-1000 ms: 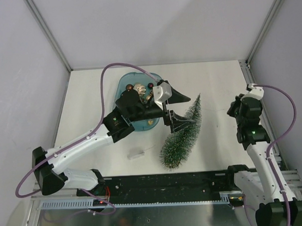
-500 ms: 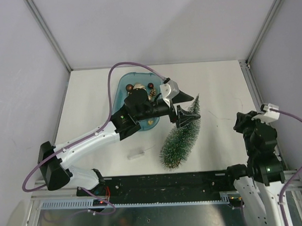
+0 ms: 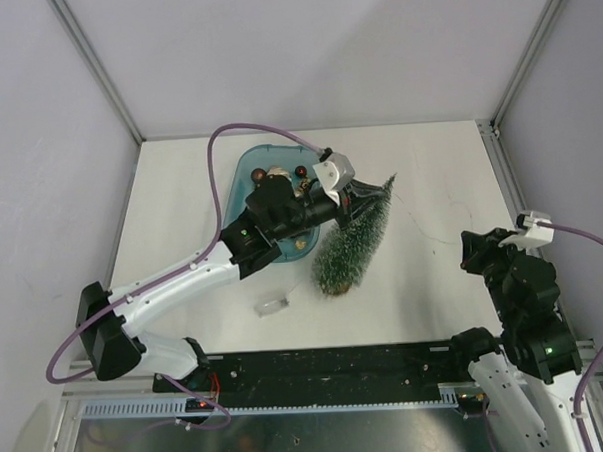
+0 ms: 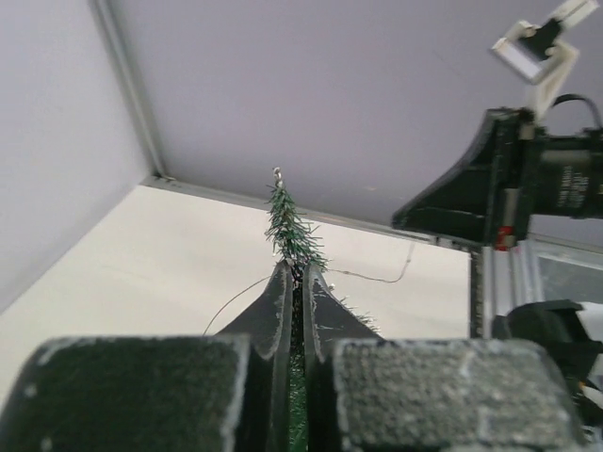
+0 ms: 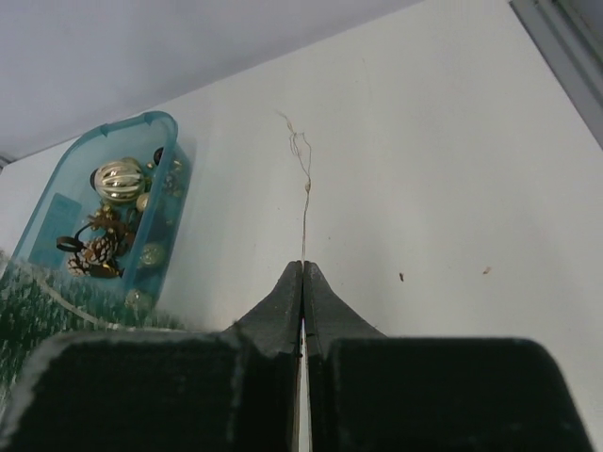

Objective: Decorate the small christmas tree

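My left jaws were closed on the tree (image 3: pixel 351 249) below its tip, its axis running straight ahead, while my right jaws, shut, pinched a wire (image 5: pixel 303 202).

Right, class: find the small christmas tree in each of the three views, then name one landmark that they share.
Top external: the small christmas tree lies tilted at centre, its upper part in the left claw.
Left wrist: the tree's tip pokes up beyond the shut fingers.
Right wrist: only bristles, in the bottom-left corner.
Shared landmark: the thin wire held above the table.
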`<state>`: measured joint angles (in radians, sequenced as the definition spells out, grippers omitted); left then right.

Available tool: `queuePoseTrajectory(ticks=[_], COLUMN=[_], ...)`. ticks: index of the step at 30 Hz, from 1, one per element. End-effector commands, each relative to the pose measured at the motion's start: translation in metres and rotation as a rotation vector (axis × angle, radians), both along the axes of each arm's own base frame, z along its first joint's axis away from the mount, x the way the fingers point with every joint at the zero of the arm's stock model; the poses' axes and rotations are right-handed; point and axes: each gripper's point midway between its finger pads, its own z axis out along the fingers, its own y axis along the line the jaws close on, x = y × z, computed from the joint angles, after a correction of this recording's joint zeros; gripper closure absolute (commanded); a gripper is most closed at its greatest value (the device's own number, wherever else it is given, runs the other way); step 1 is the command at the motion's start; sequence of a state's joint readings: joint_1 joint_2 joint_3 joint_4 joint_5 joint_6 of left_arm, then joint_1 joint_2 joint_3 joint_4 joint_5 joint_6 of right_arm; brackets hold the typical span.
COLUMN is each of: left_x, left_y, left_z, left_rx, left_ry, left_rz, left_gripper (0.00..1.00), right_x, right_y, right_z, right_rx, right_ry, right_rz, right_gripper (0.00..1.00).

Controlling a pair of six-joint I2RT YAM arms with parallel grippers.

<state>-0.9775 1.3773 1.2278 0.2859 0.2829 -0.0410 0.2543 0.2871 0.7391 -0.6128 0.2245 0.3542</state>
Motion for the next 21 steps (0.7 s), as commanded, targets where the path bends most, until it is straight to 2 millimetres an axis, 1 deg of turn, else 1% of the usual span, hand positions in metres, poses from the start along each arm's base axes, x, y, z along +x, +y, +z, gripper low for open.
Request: queuePoseTrajectory(ticks=[1, 5, 7, 9, 11, 13, 15, 16, 18, 20, 21], left_x=[0.018, 0.029, 0.036, 0.042, 0.046, 0.050, 0.054, 0.055, 0.058, 0.060, 0.061], left_y=[0.033, 0.051, 0.060, 0.069, 0.075, 0.079, 0.080, 0.080, 0.077, 0.072, 0.068], left_z=[0.053, 0.049, 0.039, 0.032, 0.027, 0.025, 0.026, 0.028, 0.031, 0.036, 0.038], left_rx=[-0.101, -0.098, -0.094, -0.095, -0.101, -0.106, -0.111, -0.115, -0.119, -0.135, -0.139], left_ry=[-0.161, -0.159, -0.137, -0.114, -0.102, -0.097, -0.095, -0.097, -0.099, -0.083, -0.078], left_rz=[0.127, 0.189, 0.227, 0.263, 0.290, 0.309, 0.325, 0.329, 0.329, 0.319, 0.314], left_gripper=[1.00, 1.00, 1.00, 1.00, 1.00, 1.00, 1.00, 1.00, 1.00, 1.00, 1.00], right_x=[0.002, 0.010, 0.012, 0.011, 0.008, 0.004, -0.003, -0.010, -0.024, -0.041, -0.048], right_y=[-0.011, -0.022, -0.025, -0.024, -0.019, -0.002, 0.022, 0.040, 0.069, 0.088, 0.094], right_z=[0.026, 0.025, 0.023, 0.022, 0.021, 0.027, 0.034, 0.036, 0.035, 0.030, 0.027], right_rx=[-0.026, -0.083, -0.095, -0.093, -0.092, -0.080, -0.075, -0.072, -0.064, -0.059, -0.064], right_ry=[-0.054, -0.022, -0.003, 0.007, 0.008, -0.027, -0.058, -0.068, -0.070, -0.059, -0.053], right_rz=[-0.051, -0.112, -0.131, -0.126, -0.090, 0.014, 0.162, 0.272, 0.462, 0.602, 0.657], right_gripper=[1.00, 1.00, 1.00, 1.00, 1.00, 1.00, 1.00, 1.00, 1.00, 1.00, 1.00])
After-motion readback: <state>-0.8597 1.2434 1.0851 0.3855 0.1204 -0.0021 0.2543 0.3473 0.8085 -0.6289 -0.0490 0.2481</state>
